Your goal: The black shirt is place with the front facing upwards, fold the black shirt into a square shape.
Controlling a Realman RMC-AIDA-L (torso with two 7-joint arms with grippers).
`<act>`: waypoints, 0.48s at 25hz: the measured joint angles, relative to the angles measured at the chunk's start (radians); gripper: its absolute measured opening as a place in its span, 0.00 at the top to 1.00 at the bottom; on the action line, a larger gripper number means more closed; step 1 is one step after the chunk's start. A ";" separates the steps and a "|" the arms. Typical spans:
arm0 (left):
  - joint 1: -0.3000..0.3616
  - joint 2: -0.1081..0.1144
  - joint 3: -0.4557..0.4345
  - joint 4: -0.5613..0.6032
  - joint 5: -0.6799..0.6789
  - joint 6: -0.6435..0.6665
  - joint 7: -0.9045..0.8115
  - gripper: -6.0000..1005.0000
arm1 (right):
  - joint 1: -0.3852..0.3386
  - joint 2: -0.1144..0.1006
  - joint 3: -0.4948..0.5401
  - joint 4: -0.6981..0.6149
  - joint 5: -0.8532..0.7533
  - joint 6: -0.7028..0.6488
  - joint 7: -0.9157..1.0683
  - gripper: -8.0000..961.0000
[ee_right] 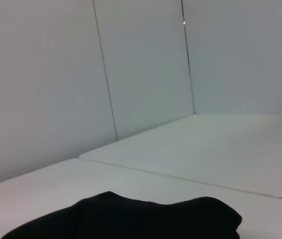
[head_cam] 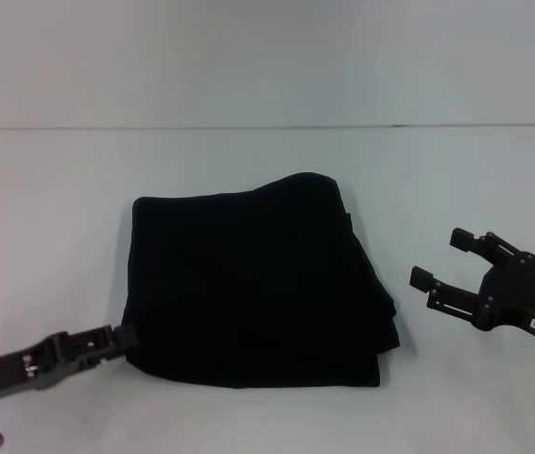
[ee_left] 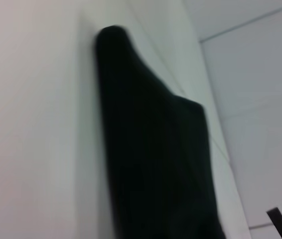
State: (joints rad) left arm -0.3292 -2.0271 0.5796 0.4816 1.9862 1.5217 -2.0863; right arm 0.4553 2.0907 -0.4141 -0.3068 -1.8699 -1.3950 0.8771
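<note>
Left gripper [head_cam: 124, 336] touches the seven o'clock corner of the folded black cloth shirt [head_cam: 253, 284] mid-desk [head_cam: 50, 189]; whether it pinches cloth I cannot tell. Right gripper [head_cam: 436, 257], at three o'clock, hangs spread and empty. Dragging that corner could undo the square.

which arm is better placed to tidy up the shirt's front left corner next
Left, probably. The left gripper sits right at the front left corner of the black shirt, while the right gripper hangs open, clear of the cloth's right edge.
</note>
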 joint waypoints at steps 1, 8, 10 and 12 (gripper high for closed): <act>0.004 0.001 0.000 0.026 -0.001 0.019 0.018 0.62 | -0.001 0.000 0.000 0.000 0.000 -0.006 -0.001 0.02; 0.018 -0.012 -0.116 0.128 -0.003 0.118 0.442 0.45 | -0.006 0.000 -0.013 0.001 -0.006 -0.086 -0.057 0.02; 0.020 -0.017 -0.147 0.129 -0.003 0.138 0.605 0.41 | -0.013 0.000 -0.029 0.006 -0.010 -0.118 -0.102 0.02; 0.023 -0.026 -0.154 0.128 -0.002 0.136 0.754 0.36 | -0.025 0.003 -0.064 0.014 -0.011 -0.142 -0.156 0.02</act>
State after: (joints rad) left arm -0.3058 -2.0527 0.4260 0.6097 1.9842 1.6581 -1.3323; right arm 0.4303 2.0933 -0.4778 -0.2927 -1.8811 -1.5368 0.7215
